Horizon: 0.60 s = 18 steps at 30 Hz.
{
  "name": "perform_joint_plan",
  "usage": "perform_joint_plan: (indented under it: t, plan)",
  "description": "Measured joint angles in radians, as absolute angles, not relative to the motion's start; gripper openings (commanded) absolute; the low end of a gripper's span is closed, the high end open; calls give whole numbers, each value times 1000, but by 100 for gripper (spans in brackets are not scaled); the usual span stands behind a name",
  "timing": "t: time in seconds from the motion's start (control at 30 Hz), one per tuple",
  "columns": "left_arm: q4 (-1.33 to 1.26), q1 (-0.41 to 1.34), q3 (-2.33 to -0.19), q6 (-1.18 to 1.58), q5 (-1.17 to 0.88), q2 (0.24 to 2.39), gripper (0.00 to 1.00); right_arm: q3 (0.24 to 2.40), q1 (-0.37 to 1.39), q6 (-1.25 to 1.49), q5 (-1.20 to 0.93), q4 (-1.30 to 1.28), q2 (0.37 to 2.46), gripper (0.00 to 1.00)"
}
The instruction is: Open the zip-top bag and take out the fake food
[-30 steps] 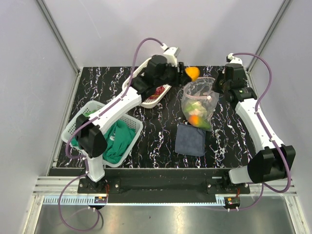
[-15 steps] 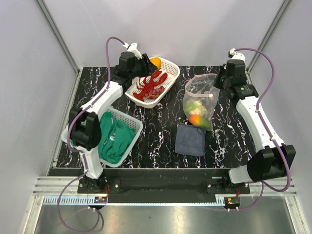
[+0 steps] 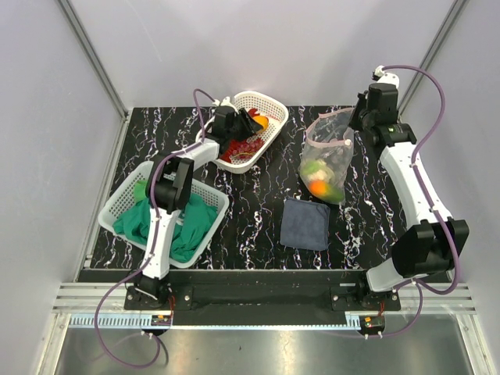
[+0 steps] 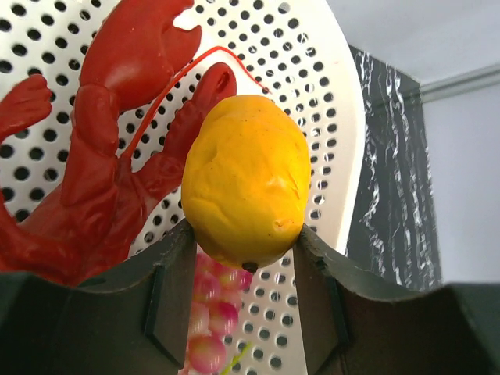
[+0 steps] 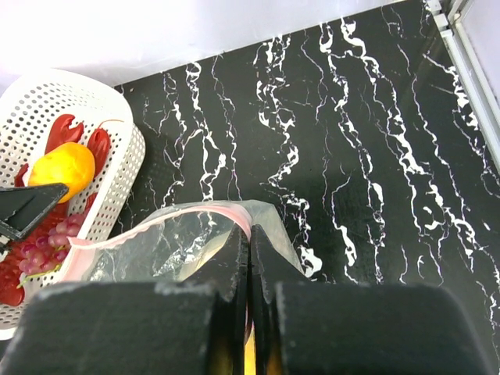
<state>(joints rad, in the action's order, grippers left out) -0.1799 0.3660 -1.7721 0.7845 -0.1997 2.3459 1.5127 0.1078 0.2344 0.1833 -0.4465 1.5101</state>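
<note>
My left gripper point(image 4: 244, 269) is shut on an orange fruit point(image 4: 245, 180) and holds it over the white perforated basket point(image 3: 269, 105), where a red lobster point(image 4: 117, 148) and pink grapes point(image 4: 215, 312) lie. In the top view the orange fruit point(image 3: 261, 123) sits at the left gripper point(image 3: 251, 123) inside that basket. My right gripper point(image 5: 250, 242) is shut on the pink zip edge of the clear zip-top bag point(image 5: 168, 242) and holds it up open. The zip-top bag point(image 3: 328, 152) hangs with green, yellow and orange pieces point(image 3: 319, 178) in its bottom.
A dark blue-grey folded cloth point(image 3: 305, 223) lies on the black marbled table point(image 3: 250, 211) in front of the bag. A white basket point(image 3: 129, 199) with a green cloth point(image 3: 183, 226) stands at the front left. Grey walls close in both sides.
My left gripper has carried the orange fruit from beside the bag across to the white basket and lowered it among the lobster and grapes. The right gripper has lifted the bag edge slightly.
</note>
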Motion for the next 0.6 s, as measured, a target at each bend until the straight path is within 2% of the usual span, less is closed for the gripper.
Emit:
perform_joint_plan:
  t: [0.07,0.13,0.17,0.2,0.3,0.37,0.4,0.5,0.6]
  plan:
    - [-191,366,-1788,810,-202,2366,0,1523,106,229,184,-447,1518,0]
    - [-210,366,-1808,833,-205,2379,9,1531,101,226,184,-447,1522,0]
    - [-220,366,-1816,841,-207,2384,16,1532,98,224,184,-447,1523,0]
    - [-231,367,-1825,847,-208,2387,34,1533,96,223,186,-447,1523,0]
    - [-243,369,-1840,851,-215,2390,56,1533,88,219,190,-447,1523,0]
    - [-244,372,-1847,845,-221,2390,61,1533,86,216,191,-446,1523,0]
    - [-235,373,-1851,843,-228,2390,68,1533,85,215,192,-446,1523,0]
    - [-220,376,-1853,814,-241,2387,78,1533,84,214,190,-447,1523,0]
    - [-168,382,-1853,773,-241,2369,77,1531,84,215,186,-446,1523,0]
